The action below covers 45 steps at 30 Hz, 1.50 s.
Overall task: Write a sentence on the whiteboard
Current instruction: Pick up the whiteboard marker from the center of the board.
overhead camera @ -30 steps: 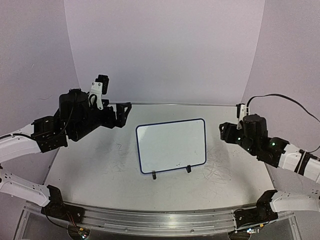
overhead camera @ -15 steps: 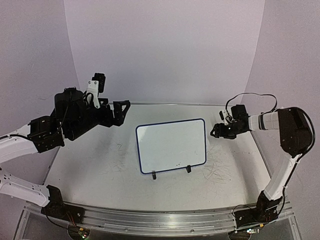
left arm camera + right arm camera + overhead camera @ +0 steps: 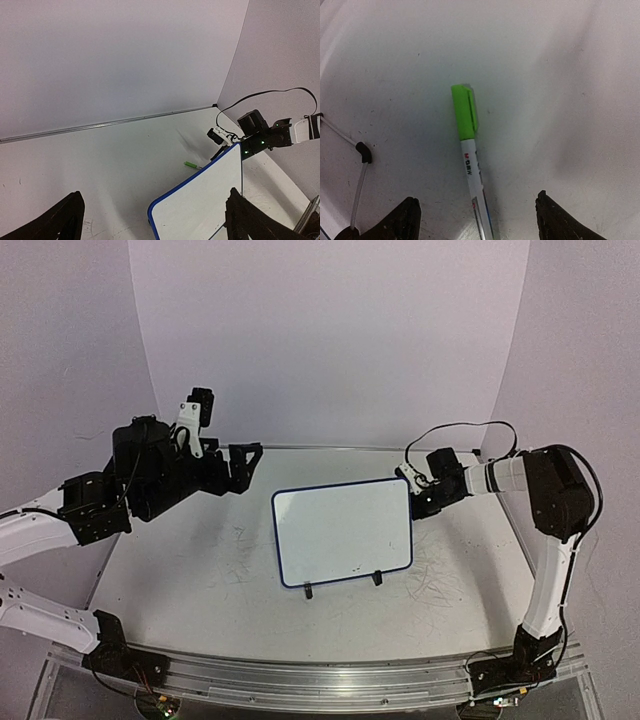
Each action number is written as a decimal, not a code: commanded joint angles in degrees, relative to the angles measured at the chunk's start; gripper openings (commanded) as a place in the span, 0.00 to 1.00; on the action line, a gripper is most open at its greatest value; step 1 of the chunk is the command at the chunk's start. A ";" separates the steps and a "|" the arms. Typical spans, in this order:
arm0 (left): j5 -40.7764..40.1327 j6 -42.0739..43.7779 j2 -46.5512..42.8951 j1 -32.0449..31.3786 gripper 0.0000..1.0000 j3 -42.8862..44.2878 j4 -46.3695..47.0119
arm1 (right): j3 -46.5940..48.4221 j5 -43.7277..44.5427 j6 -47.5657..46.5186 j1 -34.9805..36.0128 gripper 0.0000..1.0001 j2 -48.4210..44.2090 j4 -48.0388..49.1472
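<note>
The whiteboard (image 3: 343, 530) stands tilted on two black feet at mid-table, blue-rimmed, its face plain white; its top corner also shows in the left wrist view (image 3: 200, 205). The sentence is not in view. A white marker with a green cap (image 3: 470, 150) lies flat on the table behind the board's far right corner, its cap peeking past the rim (image 3: 190, 164). My right gripper (image 3: 416, 500) hangs over it, open, jaws either side of the barrel (image 3: 476, 201) without touching. My left gripper (image 3: 245, 456) hovers open and empty left of the board (image 3: 155, 197).
A black cable (image 3: 460, 428) loops above the outstretched right arm. A thin metal rod of the board's stand lies left of the marker. Faint grey scribbles (image 3: 440, 575) mark the tabletop. The back wall meets the table just behind the board. A metal rail (image 3: 320, 680) runs along the near edge.
The right arm has unfolded from the right side and reached in to the board's far right corner, its jaws closing. The left arm has barely moved.
</note>
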 commanded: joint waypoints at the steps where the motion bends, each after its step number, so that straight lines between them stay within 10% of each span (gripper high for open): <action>1: 0.68 0.12 0.74 0.27 1.00 2.06 1.17 | 3.19 5.66 -3.17 1.29 0.78 2.60 -4.65; 19: 0.12 0.42 -0.82 0.27 0.99 1.11 1.17 | 2.07 13.68 2.26 0.20 0.15 2.39 -5.19; 32: 1.49 0.07 1.93 1.32 1.00 2.67 0.07 | -11.36 21.62 11.66 -5.15 0.00 -20.48 5.94; 39: 24.27 -4.03 9.83 9.42 0.99 7.77 -0.16 | -19.57 7.60 10.85 -3.80 0.00 -43.67 8.52; 45: 50.29 -5.48 19.48 10.55 0.96 16.37 -0.25 | -14.89 1.60 5.65 11.67 0.00 -46.47 2.30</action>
